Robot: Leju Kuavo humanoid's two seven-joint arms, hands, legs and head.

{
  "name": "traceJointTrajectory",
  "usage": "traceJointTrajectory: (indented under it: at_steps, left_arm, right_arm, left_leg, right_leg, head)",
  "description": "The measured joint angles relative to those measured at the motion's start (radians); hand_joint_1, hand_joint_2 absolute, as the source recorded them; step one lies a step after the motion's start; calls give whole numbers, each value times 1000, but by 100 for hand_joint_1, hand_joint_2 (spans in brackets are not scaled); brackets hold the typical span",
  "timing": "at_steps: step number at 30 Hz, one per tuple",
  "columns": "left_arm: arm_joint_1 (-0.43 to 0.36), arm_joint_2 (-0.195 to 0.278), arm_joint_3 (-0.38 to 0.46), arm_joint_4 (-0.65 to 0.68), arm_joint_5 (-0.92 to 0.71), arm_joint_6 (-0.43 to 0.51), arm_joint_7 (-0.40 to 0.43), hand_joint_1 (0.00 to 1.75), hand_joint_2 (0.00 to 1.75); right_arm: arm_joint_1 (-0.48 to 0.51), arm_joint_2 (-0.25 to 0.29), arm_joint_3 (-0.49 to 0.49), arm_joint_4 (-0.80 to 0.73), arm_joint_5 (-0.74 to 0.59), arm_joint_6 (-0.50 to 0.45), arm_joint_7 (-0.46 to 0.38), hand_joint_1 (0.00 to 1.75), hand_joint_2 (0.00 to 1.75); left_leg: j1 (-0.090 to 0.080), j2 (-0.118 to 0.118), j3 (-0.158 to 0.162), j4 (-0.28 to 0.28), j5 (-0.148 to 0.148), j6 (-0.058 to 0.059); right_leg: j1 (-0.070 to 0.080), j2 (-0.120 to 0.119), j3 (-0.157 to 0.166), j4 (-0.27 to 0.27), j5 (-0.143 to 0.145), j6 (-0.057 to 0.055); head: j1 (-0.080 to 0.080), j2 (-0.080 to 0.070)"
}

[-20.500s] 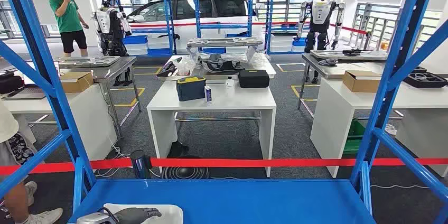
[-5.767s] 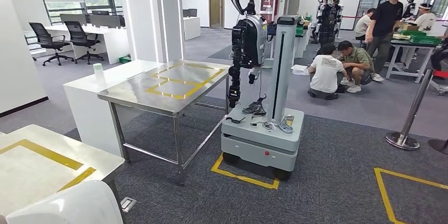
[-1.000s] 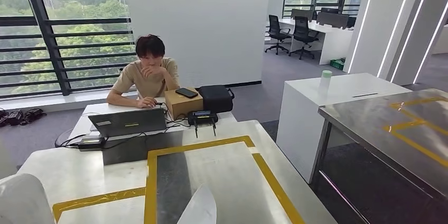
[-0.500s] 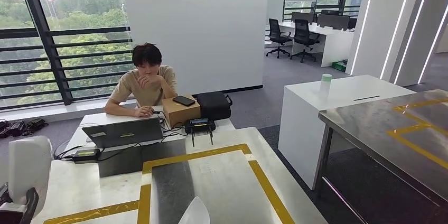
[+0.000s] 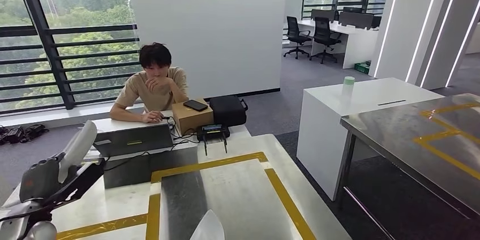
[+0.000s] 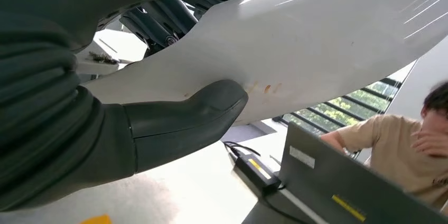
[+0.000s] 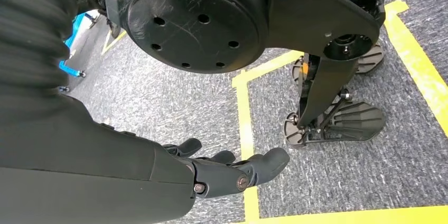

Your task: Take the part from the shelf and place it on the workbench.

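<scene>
The part [image 5: 78, 142] is a long, smooth white shell, tilted up above the left end of the workbench [image 5: 238, 195], a pale top marked with a yellow tape frame. My left hand [image 5: 46, 180] grips its lower end in the head view. In the left wrist view the thumb [image 6: 185, 118] presses against the white part [image 6: 317, 39] and dark fingers wrap its far side. My right hand [image 7: 232, 168] hangs by my leg over grey carpet, fingers loosely extended and holding nothing.
A person [image 5: 154, 84] sits at the bench's far end behind a laptop [image 5: 133, 138], a cardboard box [image 5: 192, 116], a black bag [image 5: 228, 110] and a small black device [image 5: 212, 132]. A steel table [image 5: 419, 138] and white counter [image 5: 351, 104] stand to the right.
My left hand has come up at the lower left and tilted the white part upward and inward over the bench's left end. The camera shifted only slightly.
</scene>
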Motion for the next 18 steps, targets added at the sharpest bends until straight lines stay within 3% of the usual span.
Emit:
traceJointTrajectory:
  at_steps: [4,8,12,16,18]
  left_arm:
    - [10,-53,-95,35,-152,-26,-8,175,175]
    - [55,-85,-224,57,-268,-46,-9,0,175]
    - [83,-94,-272,71,-265,-64,24,0,175]
    - [88,-78,-276,80,-235,-94,44,0,0]
    - [88,-66,-276,83,-227,-113,53,0,0]
  right_arm:
    - [-2,-2,0,0,7,0,2,0,175]
    - [-1,-2,1,0,23,0,7,0,0]
    - [4,-2,3,1,29,0,8,0,0]
    - [4,-2,7,1,30,0,7,0,0]
    - [4,-2,7,1,30,0,6,0,0]
  left_leg:
    - [0,-6,2,-1,-1,1]
    - [-2,-3,5,-1,-3,4]
    - [-3,1,6,-1,-4,6]
    - [-3,-1,6,-2,-4,6]
    - [-3,-1,6,-2,-4,6]
  right_leg:
    - [0,-5,8,-5,-1,2]
    - [-2,-3,11,-7,-1,3]
    - [-3,0,11,-7,-1,4]
    - [-2,-2,11,-8,-1,4]
    - [-2,-2,11,-8,-1,4]
  head:
    - [0,0]
    - [0,0]
    - [0,0]
    - [0,0]
    - [0,0]
